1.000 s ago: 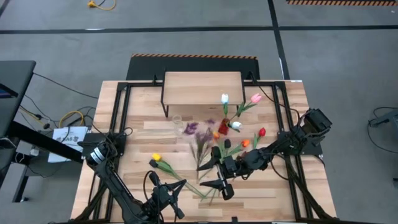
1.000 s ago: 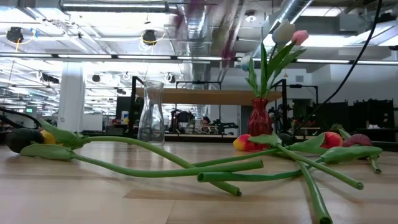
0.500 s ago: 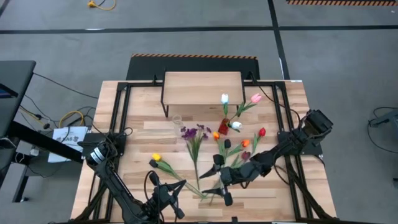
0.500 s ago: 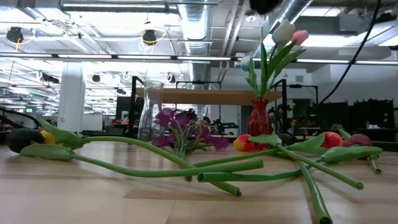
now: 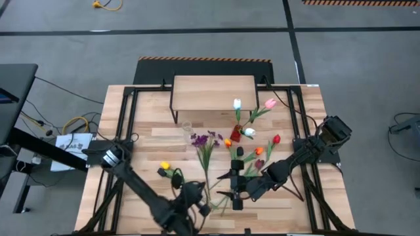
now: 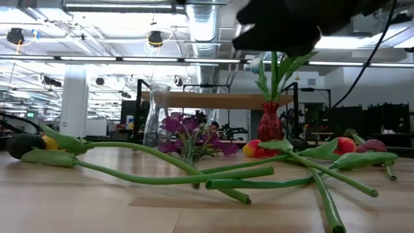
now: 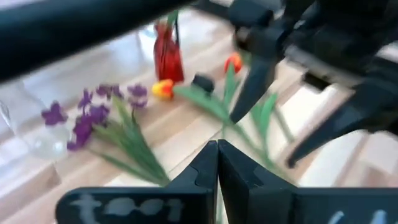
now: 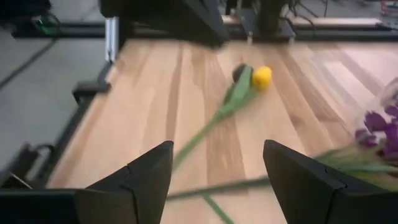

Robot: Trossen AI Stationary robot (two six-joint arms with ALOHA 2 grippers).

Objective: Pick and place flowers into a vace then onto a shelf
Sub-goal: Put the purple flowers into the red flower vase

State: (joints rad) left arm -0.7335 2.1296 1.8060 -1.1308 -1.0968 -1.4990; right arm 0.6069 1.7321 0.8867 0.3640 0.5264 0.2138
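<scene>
Desk (image 5: 151, 134): slatted wood, with the shelf (image 5: 213, 92) at its far edge, plank top bare. 2 vases stand in front of the shelf: a clear glass vase (image 6: 157, 116), empty, and a red vase (image 6: 270, 121) already holding green stems. None of the loose flowers is vased at this point. The purple sprig (image 5: 205, 141) lies flat mid-desk just beside the glass vase, blossoms toward the vase, stem running to the near edge. The yellow tulip (image 5: 165, 167) lies near the left arm; orange and red tulips (image 5: 275, 139) are scattered right of centre, near the red vase. The right gripper (image 5: 235, 187) hovers above the desk's near-centre, fingers spread wide with nothing between them; the wrist view shows bare desk and the yellow tulip's stem in the gap. The left gripper (image 5: 197, 203) is at the near edge by the sprig's stem end, fingers (image 7: 214, 165) pressed together, holding nothing. My read: the step is a re-grasp of a loose flower, likely the sprig. To do it well, come down on the stem around mid-length, fingers square across it, close fully before lifting, tip it upright, then feed the stem end into the glass vase's narrow neck slowly. Risk: stems cross near the front, so pick a clear section or 2 will lift.
</scene>
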